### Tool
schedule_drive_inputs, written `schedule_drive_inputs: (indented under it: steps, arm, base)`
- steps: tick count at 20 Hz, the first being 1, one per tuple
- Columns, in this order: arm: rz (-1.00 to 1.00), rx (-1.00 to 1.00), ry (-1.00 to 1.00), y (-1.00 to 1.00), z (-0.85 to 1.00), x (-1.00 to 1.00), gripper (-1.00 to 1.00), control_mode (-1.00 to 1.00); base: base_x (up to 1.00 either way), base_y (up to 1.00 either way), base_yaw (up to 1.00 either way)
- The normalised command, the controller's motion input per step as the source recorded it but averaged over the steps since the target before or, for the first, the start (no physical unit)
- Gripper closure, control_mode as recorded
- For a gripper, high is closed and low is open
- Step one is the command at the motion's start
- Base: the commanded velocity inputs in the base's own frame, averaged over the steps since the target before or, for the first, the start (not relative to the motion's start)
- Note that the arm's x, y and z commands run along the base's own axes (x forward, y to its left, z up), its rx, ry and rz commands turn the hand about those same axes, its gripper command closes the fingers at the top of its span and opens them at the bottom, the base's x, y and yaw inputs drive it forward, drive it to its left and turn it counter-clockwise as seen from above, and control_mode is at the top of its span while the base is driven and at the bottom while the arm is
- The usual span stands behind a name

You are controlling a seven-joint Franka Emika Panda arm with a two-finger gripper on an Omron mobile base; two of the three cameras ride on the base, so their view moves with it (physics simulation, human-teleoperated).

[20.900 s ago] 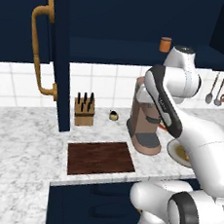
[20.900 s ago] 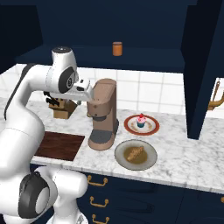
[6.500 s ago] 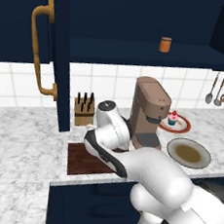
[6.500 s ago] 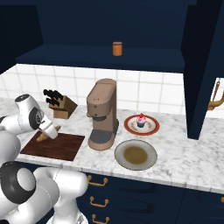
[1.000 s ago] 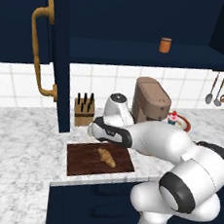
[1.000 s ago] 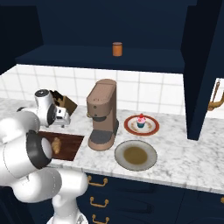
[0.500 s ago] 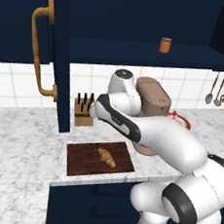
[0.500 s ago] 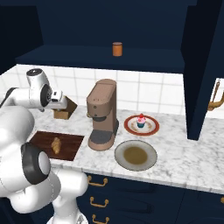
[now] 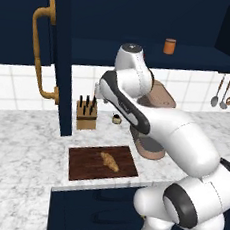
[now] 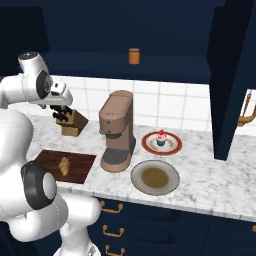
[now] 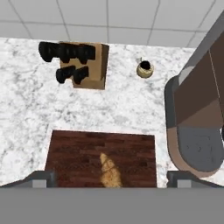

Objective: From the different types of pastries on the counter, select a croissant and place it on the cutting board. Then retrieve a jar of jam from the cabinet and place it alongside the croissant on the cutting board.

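Golden-brown crescent croissant (image 9: 109, 161) lies on dark reddish-brown wooden cutting board (image 9: 81, 165), near left of marbled table (image 9: 18, 142). Jaws wide, empty, high above board. Croissant step done; next: reach up to small orange-brown jam jar (image 9: 169, 46) on cabinet shelf.

Croissant (image 10: 64, 166) on cutting board (image 10: 80, 165), beside coffee machine (image 10: 117, 131)
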Motion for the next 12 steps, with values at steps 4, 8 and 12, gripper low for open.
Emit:
schedule_drive_inputs:
  steps: [4, 8, 12]
  arm:
    - [-0.09, 0.00, -0.30, -0.05, 0.10, -0.66, -1.00, -1.00]
    - [-0.03, 0.02, -0.27, -0.71, 0.03, -0.03, -1.00, -1.00]
    - [-0.02, 0.14, -0.03, -0.97, 0.44, 0.35, -1.00, -1.00]
  base:
    - [0.00, 0.00, 0.00]
    - [0.00, 0.00, 0.00]
    - [0.00, 0.00, 0.00]
